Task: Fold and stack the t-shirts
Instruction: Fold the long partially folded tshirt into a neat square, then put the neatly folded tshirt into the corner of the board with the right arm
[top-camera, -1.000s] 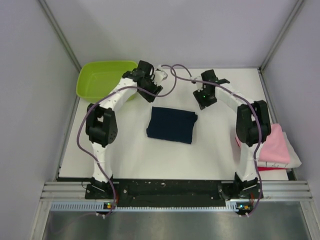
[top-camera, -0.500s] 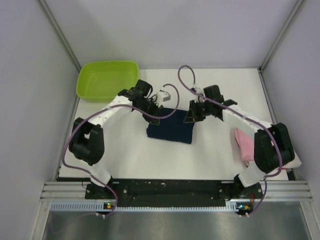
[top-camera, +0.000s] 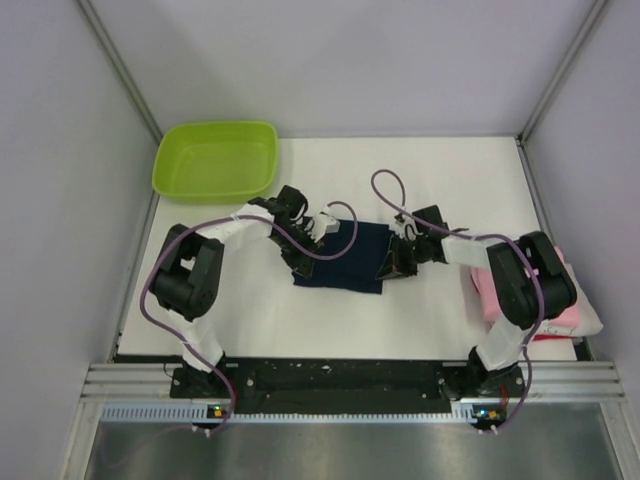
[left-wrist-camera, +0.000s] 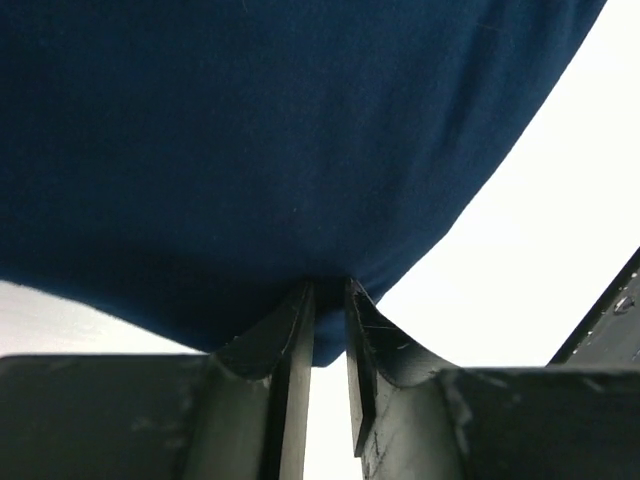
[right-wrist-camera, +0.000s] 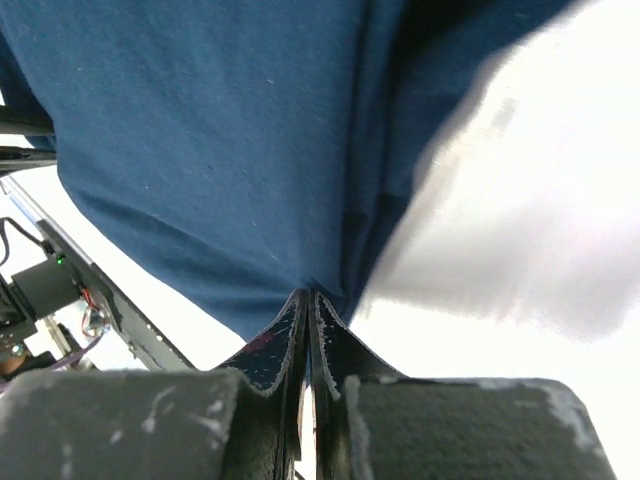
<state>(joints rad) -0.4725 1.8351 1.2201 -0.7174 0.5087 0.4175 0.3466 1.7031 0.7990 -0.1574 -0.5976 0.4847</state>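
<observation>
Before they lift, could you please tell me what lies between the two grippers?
Only the folded navy t-shirt, seen in the top view; the left gripper and right gripper each pinch one of its side edges.

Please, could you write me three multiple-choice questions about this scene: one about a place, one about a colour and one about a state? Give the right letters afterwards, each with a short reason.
1. Where on the table does the green tub stand?
A. at the far left corner
B. at the near right corner
C. in the middle

2. What colour is the uppermost folded t-shirt at the table's right edge?
A. yellow
B. pink
C. black

3. In what state is the right tool?
A. wide open over the tub
B. shut on nothing, high in the air
C. shut on an edge of the navy t-shirt

Answers:
1 A: the top view shows the tub at the far left corner.
2 B: pink cloth lies uppermost there.
3 C: the right wrist view shows the fingers closed on the blue cloth's edge.
</observation>
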